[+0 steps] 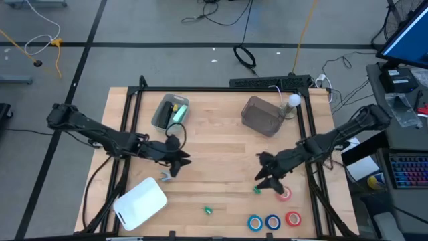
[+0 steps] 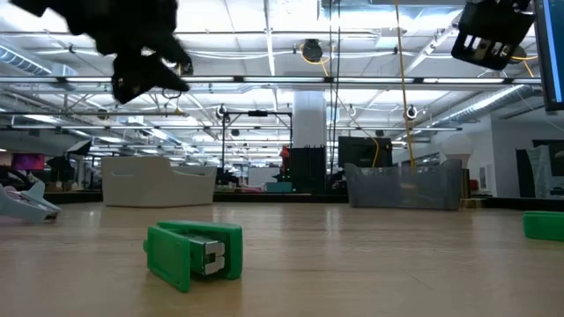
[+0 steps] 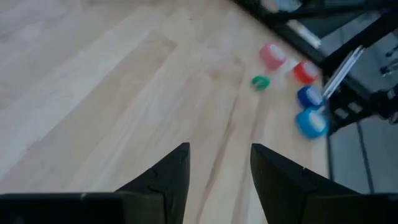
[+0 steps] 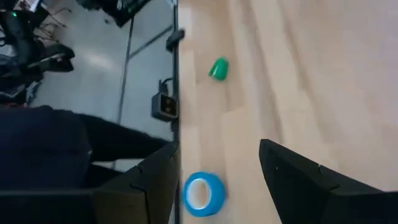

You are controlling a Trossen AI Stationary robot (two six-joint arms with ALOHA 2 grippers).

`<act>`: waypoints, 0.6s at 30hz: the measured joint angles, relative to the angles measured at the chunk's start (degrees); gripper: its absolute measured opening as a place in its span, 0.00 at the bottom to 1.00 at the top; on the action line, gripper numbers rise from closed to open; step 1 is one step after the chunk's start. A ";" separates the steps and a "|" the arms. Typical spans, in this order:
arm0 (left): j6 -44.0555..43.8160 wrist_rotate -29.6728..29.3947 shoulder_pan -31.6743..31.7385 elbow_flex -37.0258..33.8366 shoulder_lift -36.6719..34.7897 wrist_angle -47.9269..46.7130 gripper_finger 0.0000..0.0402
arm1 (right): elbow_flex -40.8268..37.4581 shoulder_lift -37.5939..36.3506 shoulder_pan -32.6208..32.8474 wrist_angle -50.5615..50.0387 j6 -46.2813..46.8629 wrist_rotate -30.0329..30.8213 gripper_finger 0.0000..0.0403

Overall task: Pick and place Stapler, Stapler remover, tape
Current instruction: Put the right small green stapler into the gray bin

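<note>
**Both arms raised over the table, fingers spread, nothing held**

The left gripper hangs above the wooden table left of centre, with its fingers spread and only bare wood between them. A small grey stapler lies on the table just near of it, beside the white lidded box at the near left corner.

The right gripper hangs right of centre, its fingers also spread apart and holding nothing. Just near of it sit a small green piece and a pink tape roll. Three more tape rolls line the near edge on the right: two blue ones side by side and a red one to their right. The right wrist view looks down on one blue roll between its own fingers.

Another small green item lies alone near the middle of the near edge; in the low view it shows as a green staple remover lying on its side, though that match is my best reading.

At the far side, a grey tray on the left holds a green object, possibly a stapler. A clear plastic bin stands far right of centre.
</note>
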 joint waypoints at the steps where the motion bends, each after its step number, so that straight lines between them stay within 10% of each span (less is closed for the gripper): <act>1: 0.40 0.33 0.00 -0.85 -0.83 0.57 0.42 | 1.13 1.58 0.48 -1.20 1.15 -0.35 0.53; 18: 6.34 5.79 1.04 -10.89 -15.67 -0.24 0.42 | 11.36 21.81 -0.13 -16.85 26.86 -13.88 0.38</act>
